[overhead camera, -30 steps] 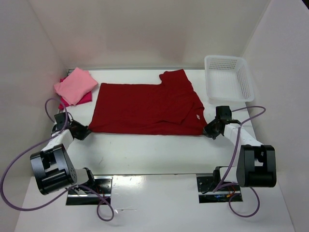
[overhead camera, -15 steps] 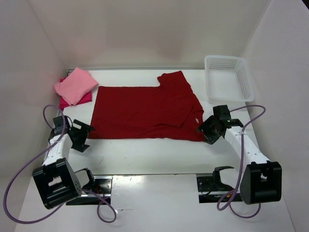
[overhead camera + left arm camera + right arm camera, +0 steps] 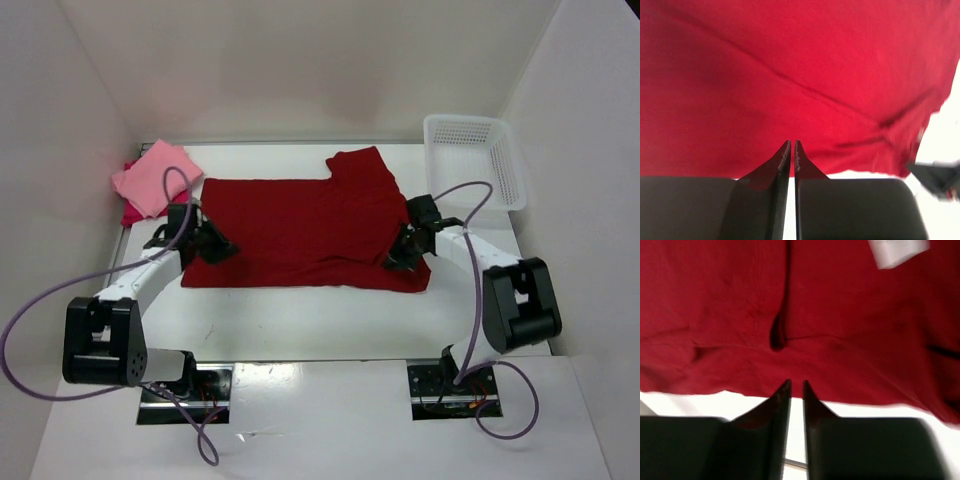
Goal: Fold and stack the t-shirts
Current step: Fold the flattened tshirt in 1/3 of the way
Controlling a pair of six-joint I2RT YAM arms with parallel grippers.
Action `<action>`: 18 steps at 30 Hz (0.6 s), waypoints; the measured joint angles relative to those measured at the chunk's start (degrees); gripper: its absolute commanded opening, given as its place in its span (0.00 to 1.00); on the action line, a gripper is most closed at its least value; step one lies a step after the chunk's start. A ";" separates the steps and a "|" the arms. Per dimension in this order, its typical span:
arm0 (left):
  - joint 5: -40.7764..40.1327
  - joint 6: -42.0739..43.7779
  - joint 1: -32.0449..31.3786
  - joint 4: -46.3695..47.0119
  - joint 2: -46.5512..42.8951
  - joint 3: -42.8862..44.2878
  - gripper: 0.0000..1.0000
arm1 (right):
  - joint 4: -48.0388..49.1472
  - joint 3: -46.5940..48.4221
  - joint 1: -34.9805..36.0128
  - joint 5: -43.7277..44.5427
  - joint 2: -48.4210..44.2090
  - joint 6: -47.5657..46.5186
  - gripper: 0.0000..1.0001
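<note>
The dark crimson t-shirt (image 3: 300, 230) lies spread flat on the white table, one sleeve pointing toward the back. My left gripper (image 3: 222, 250) hovers over its left near part, jaws shut and empty, and in the left wrist view (image 3: 792, 142) the tips point at the crimson cloth (image 3: 800, 75). My right gripper (image 3: 393, 260) is over the shirt's right near corner, jaws nearly together with nothing between them (image 3: 796, 382); the cloth (image 3: 790, 300) and its white label (image 3: 897, 251) lie beyond. The folded salmon pink t-shirt (image 3: 153, 177) rests on the magenta-red one (image 3: 178, 204) at the back left.
A white mesh basket (image 3: 500, 190) stands at the back right corner. White walls close in the table on three sides. Purple cables loop from both arms over the near table edge.
Both grippers have moved from the shirt's near corners, off the cloth's edge, inward and forward over the shirt. The shirt's near edge has shifted slightly.
</note>
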 measured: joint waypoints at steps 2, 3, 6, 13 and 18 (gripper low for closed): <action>-0.44 0.00 -5.55 1.62 2.32 0.72 0.14 | 2.21 0.00 1.75 -1.70 3.98 -1.31 0.39; -0.44 -0.04 -7.41 2.36 3.28 0.79 0.14 | 3.02 0.00 2.23 -2.38 4.90 -1.62 0.44; -0.02 -0.02 -10.82 4.11 6.03 0.85 0.17 | 6.03 0.00 2.43 -4.00 5.73 -2.62 0.47; -1.46 3.50 -11.41 3.34 6.86 0.52 0.20 | 10.51 -0.26 2.43 -6.51 6.34 -3.69 0.41; -1.97 4.33 -10.40 3.34 7.17 -0.72 0.20 | 12.37 -0.20 2.43 -7.48 9.79 -4.81 0.31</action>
